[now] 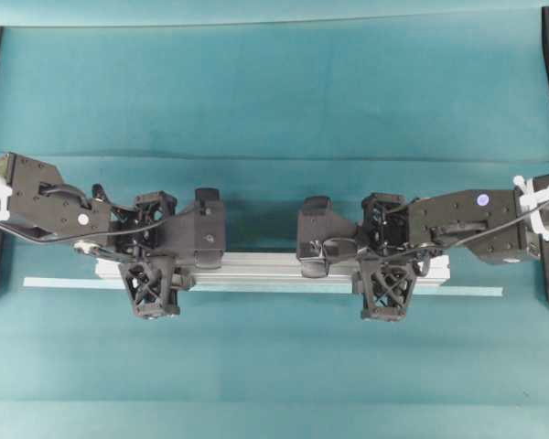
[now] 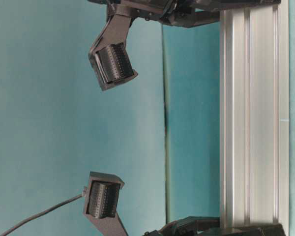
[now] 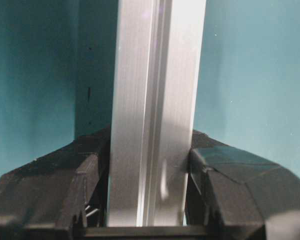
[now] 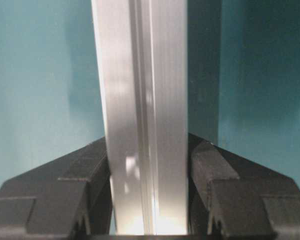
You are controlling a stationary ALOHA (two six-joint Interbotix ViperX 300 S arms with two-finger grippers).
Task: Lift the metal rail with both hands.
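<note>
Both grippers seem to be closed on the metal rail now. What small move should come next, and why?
Probably raise both arms together, straight up and level. The left gripper and right gripper each clamp the metal rail near an end, fingers tight against its sides, so uneven lifting could tilt or twist it.

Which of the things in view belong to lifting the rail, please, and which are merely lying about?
Belongs to the job:
- metal rail
- left gripper, shut on the rail
- right gripper, shut on the rail

Just lying about:
- pale tape strip on the table, beside the rail
- teal table cover
</note>
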